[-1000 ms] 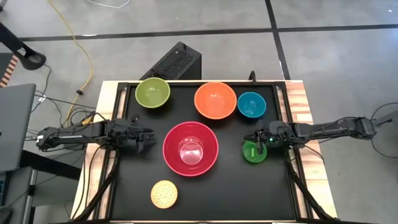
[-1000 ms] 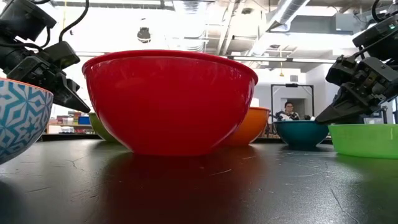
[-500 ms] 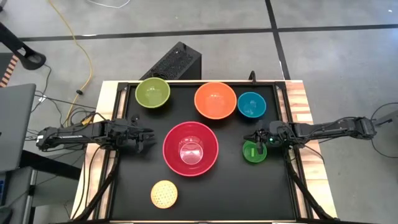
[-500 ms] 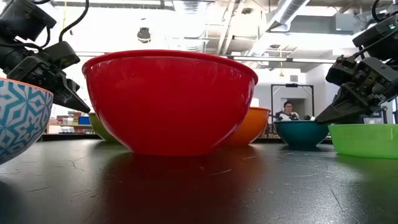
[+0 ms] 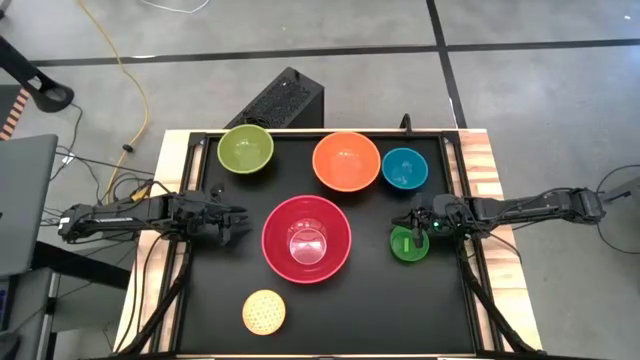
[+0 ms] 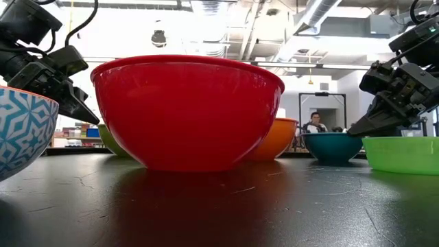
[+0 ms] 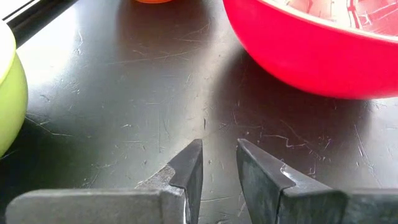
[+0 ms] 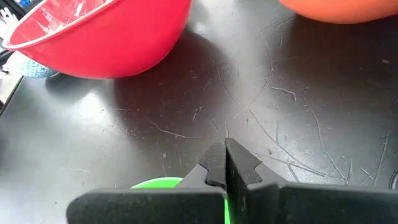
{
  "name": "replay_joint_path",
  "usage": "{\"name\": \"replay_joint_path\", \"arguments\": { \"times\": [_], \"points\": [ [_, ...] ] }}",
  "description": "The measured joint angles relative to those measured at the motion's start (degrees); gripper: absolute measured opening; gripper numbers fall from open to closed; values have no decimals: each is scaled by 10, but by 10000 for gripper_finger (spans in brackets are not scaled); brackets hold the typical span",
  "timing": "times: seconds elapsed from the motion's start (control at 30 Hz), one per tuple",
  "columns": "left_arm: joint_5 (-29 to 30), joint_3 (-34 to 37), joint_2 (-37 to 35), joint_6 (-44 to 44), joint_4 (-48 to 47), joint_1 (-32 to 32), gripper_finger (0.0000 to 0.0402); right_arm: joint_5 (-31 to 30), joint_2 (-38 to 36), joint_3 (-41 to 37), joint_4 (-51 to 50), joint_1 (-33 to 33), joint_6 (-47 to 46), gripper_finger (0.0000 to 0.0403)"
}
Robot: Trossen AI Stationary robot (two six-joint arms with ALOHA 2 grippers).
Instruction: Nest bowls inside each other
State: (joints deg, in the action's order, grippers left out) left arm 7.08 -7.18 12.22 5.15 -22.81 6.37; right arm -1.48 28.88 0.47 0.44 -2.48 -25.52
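Six bowls stand apart, each on its base, on the black table: red [image 5: 306, 238] in the middle, olive-green [image 5: 245, 149], orange [image 5: 346, 160] and teal [image 5: 404, 168] along the far side, bright green [image 5: 408, 244] at the right, small yellow [image 5: 264, 311] near the front. My left gripper [image 5: 237, 224] hovers left of the red bowl [image 7: 311, 50], its fingers [image 7: 193, 162] a little apart with only bare table between them. My right gripper [image 8: 225, 163] is shut, its tips over the bright green bowl's [image 8: 158, 183] left rim and just above it in the low view [image 6: 351, 129].
The yellow bowl's blue-and-white patterned outside [image 6: 20, 134] fills the low view's near left. Wooden borders [image 5: 490, 180] flank the black mat. Bare table lies in front of the red bowl and to the right of the yellow one. A person [image 6: 315, 123] is far off in the room.
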Motion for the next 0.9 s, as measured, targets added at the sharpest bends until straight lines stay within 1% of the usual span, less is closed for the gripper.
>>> {"name": "replay_joint_path", "arguments": {
  "times": [0.77, 0.9],
  "points": [
    [0, 0, 0, 0, 1, 0, 87, 0, 0, 0, 0, 0, 0, 11],
    [0, 0, 0, 42, 25, 0, 87, 0, 0, 0, 0, 0, 29, 11]
  ]
}}
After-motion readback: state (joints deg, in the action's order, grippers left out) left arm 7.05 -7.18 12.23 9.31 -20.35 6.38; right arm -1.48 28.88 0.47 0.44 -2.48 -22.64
